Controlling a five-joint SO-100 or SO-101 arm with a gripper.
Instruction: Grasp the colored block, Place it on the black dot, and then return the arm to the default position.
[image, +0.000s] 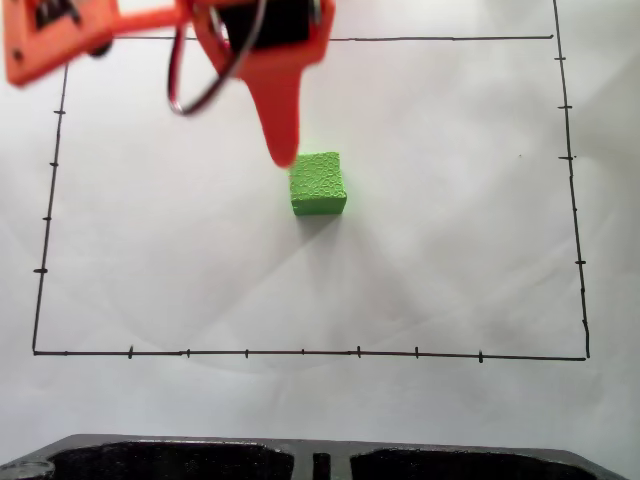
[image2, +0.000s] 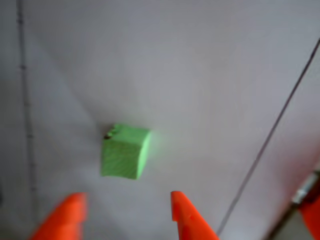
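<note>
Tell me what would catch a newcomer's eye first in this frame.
The bright green block stands out first, sitting on white paper near the middle of a hand-drawn black border in the fixed view. Next is the orange gripper: in the wrist view its two pointed fingers are spread apart with the block just beyond them, not between them. A small dark speck shows at the block's upper left corner there.

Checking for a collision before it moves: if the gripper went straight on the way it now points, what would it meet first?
Probably the green cube. In the wrist view it lies ahead of the open gripper, slightly toward the left fingertip. Height above the white paper is unclear, so it might pass over.
</note>
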